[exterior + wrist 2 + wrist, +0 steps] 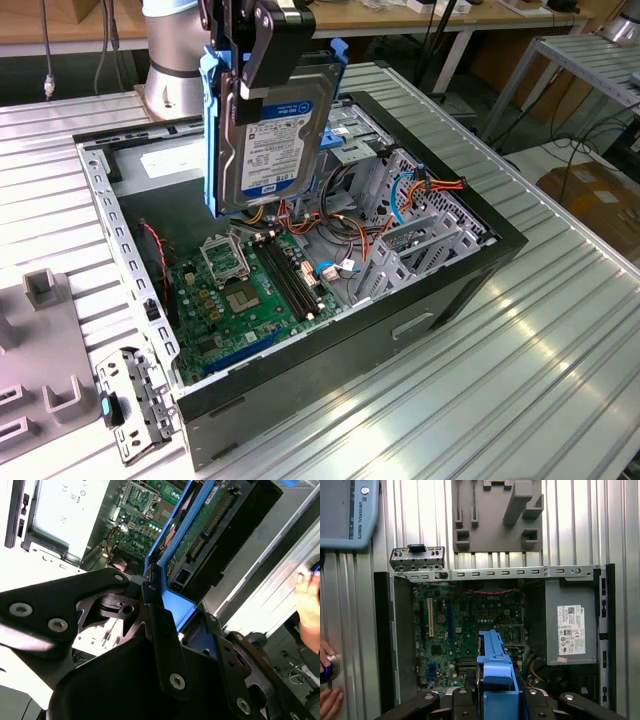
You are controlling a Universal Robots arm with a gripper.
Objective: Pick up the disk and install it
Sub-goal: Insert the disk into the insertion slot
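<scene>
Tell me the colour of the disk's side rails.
Blue plastic; the side rails on the disk show best in the exterior view.

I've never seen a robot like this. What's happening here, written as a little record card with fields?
Held item: the disk, upright, label towards the exterior view
Held by: gripper, fingers shut on the disk's upper end
Position: over the open computer case, above the motherboard
Install state: not yet seated in the case
Also in case: power supply
Nearby: a person's hand beside the case, over the table
</scene>
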